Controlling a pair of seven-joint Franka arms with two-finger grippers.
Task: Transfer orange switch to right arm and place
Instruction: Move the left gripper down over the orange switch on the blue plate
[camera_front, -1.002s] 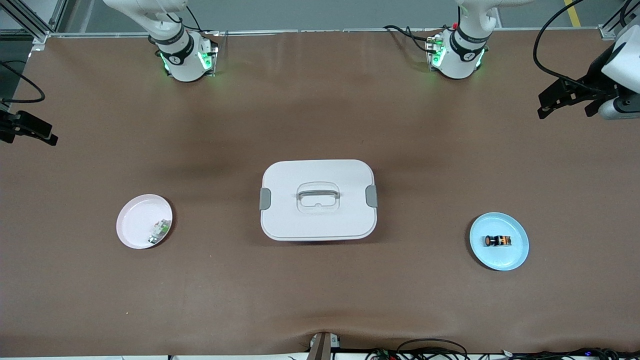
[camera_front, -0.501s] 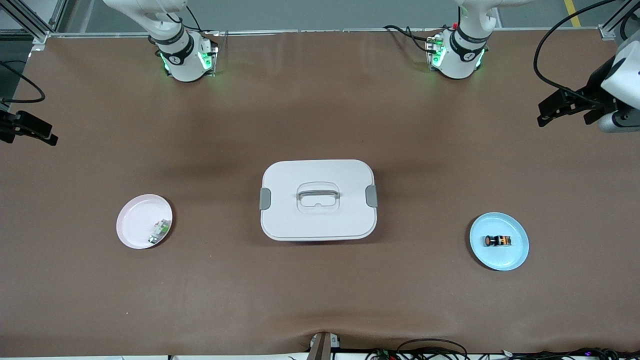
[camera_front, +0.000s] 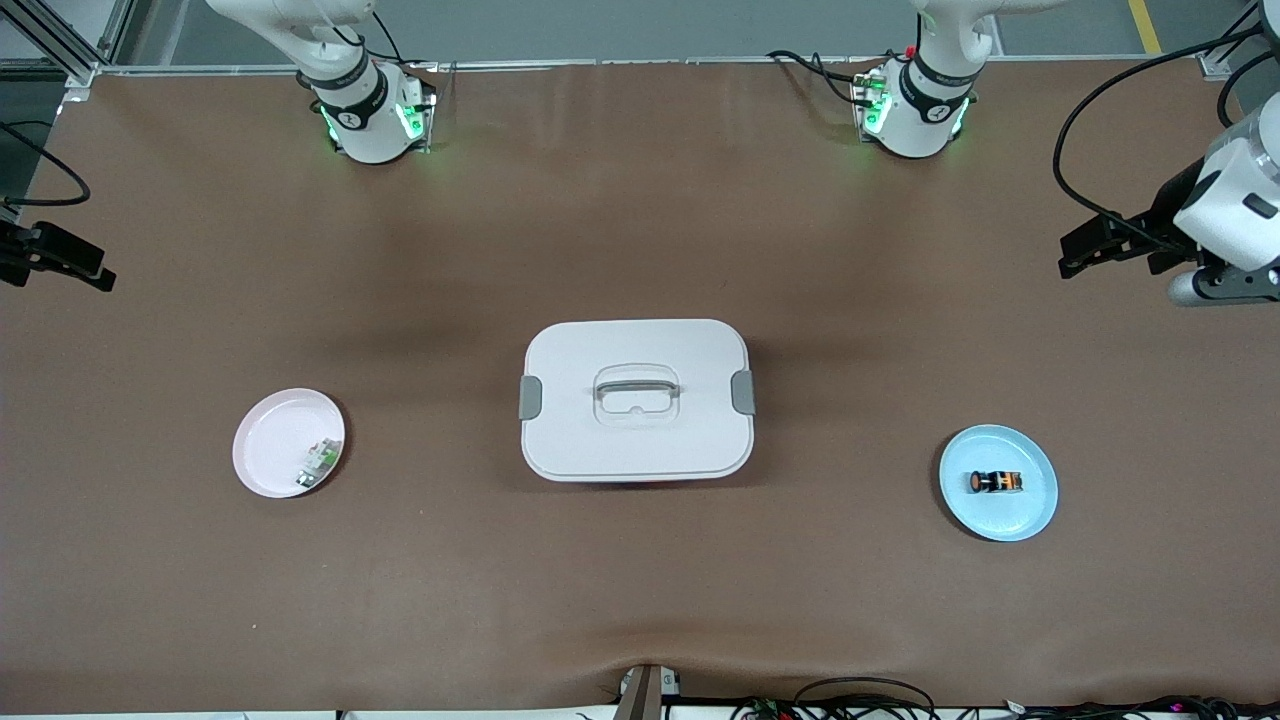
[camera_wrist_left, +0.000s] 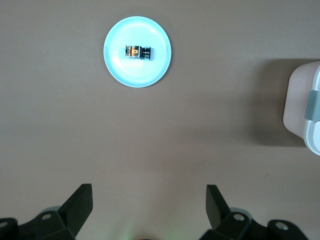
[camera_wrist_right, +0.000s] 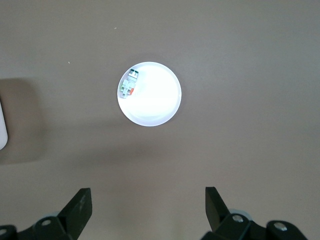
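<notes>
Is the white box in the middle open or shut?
Shut: the white box has its lid seated flush, with both grey side latches against it.

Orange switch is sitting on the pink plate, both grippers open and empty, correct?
Not quite: the orange switch lies on the blue plate, as the front view shows. The pink plate holds a green-and-white part. The left gripper and right gripper are open and empty.

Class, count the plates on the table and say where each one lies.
2. The blue plate lies toward the left arm's end of the table and holds the orange switch. The pink plate lies toward the right arm's end and holds a small green-and-white part.
</notes>
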